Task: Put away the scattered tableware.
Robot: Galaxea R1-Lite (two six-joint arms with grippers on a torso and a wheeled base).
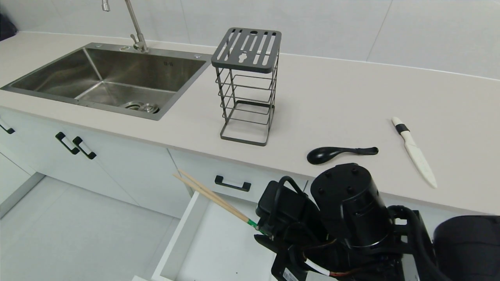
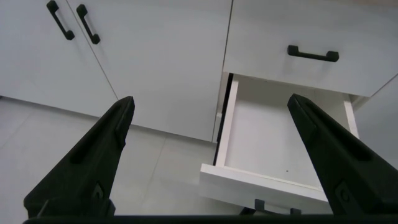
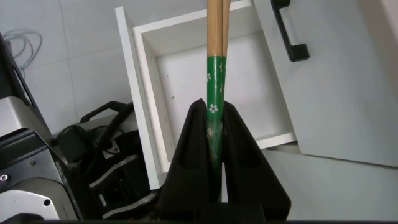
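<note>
A pair of wooden chopsticks (image 1: pixel 215 199) with green-painted ends sits in the right gripper (image 1: pixel 261 229), which is clenched on that green end. In the right wrist view the chopsticks (image 3: pixel 216 62) rise side by side out of the narrow slot between the black fingers (image 3: pixel 196 143). From the head view they slant up and toward the robot's left, above the open white drawer (image 1: pixel 175 238) and in front of the cabinet face, touching neither. The drawer is pulled out from under the surface (image 1: pixel 351 97). Its pale floor and side wall (image 3: pixel 127 81) lie below the chopsticks in the right wrist view.

The left gripper (image 2: pixel 211 106) is released, its two black fingers (image 2: pixel 102 146) spread wide with nothing between them. It faces the cabinet fronts, and the same drawer (image 2: pixel 261 183) shows beyond it, below a closed drawer front with a black handle (image 2: pixel 313 55).

On the surface a black spoon (image 1: pixel 332 153) lies near the front edge, its bowl toward the robot's left. A white knife (image 1: pixel 415 151) with a dark band on its handle lies farther to the right, well apart from the spoon. A dark wire rack (image 1: pixel 247 86) with a slotted top stands upright between these and the steel sink (image 1: pixel 109 78), whose faucet (image 1: pixel 134 25) rises at its rear rim.
</note>
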